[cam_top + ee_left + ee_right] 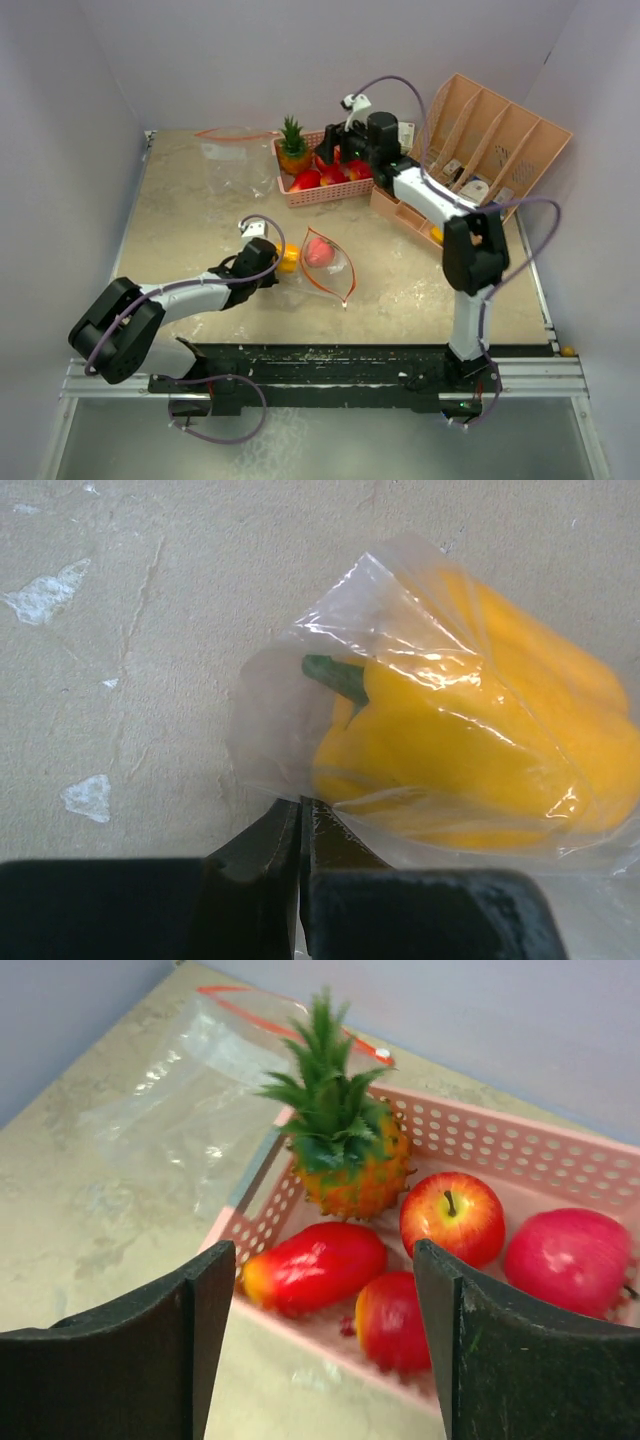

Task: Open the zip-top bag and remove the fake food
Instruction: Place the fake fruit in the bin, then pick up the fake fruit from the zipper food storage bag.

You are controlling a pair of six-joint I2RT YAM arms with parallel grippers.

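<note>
1. Two pieces of fake food inside the zip-top bag [340,277] on the counter [190,220]: a yellow bell pepper [480,750] at the closed end, a red fruit [318,252] nearer the mouth.
2. Left jaws pinched shut on the bag's film, right by the pepper's stem end; pepper pressed against the film just beyond the tips.
3. Right jaws spread wide, holding nothing, hovering over the pink basket [500,1140]. Pineapple [350,1175] and several red fruits [452,1218] lying in it, just below the tips.
4. Looks like the emptying step, midway: mouth apparently open, basket already stocked, two pieces not yet out.
5. Next, most likely: swing the right jaws across to the bag's mouth, well apart from here, and reach in for the red fruit while anchoring the corner on the left. Slippery film, so a firm pinch needed.
</note>
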